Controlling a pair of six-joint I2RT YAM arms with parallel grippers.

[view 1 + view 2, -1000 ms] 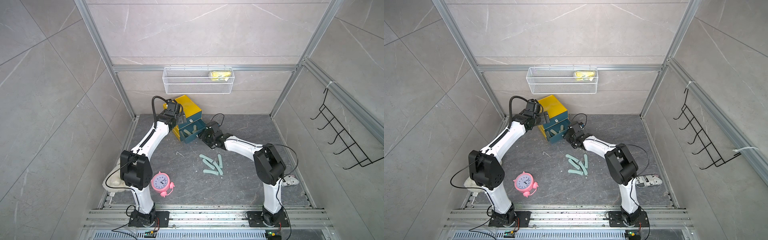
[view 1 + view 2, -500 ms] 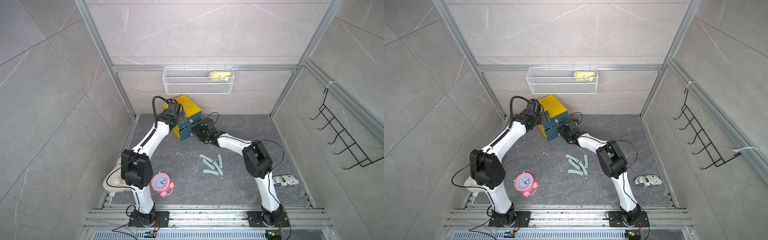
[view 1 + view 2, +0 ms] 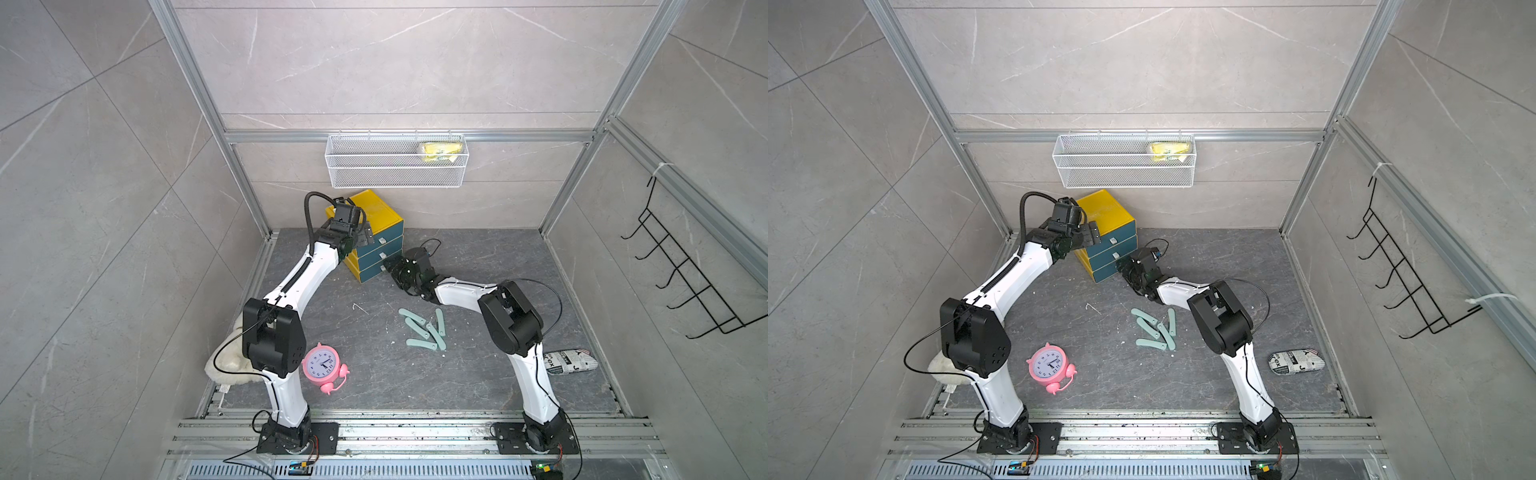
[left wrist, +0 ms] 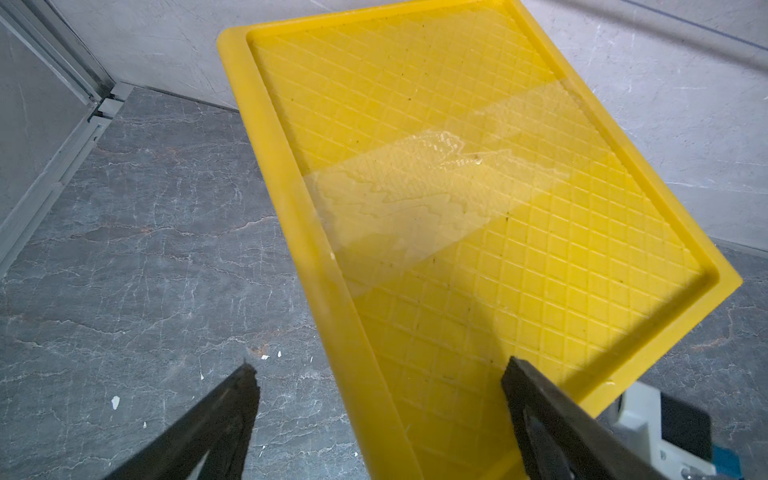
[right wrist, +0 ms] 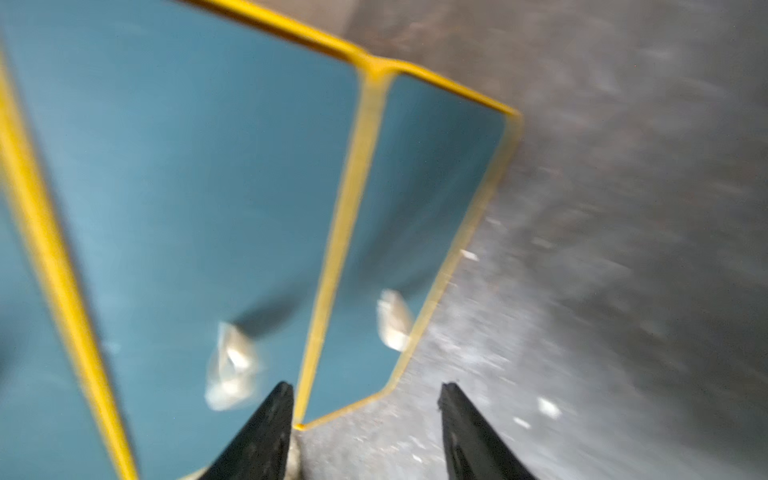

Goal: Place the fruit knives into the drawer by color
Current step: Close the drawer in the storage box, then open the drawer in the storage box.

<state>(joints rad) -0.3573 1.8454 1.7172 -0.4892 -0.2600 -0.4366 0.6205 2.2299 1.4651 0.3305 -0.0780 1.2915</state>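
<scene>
My left gripper [image 4: 378, 370] hangs over the drawer chest [image 3: 376, 212], jaws spread wide with nothing between them. In the left wrist view one finger [image 4: 232, 399] stands over the grey floor and the other over the yellow, grid-patterned top. In both top views the chest [image 3: 1104, 210] sits just above the frame's centre, under the white wire basket [image 3: 395, 168], and its three teal fronts are flush (no drawer pulled out). My right gripper [image 5: 365, 386] is low at the chest's front, by the bottom drawer's corner, jaws apart and gripping nothing. That wrist view is blurred, so I cannot tell whether a fingertip touches the front. Five pale teal fruit knives [image 3: 420, 343] lie in a loose cluster on the floor at centre frame, well apart from the pink clock [image 3: 323, 365] at lower left.
</scene>
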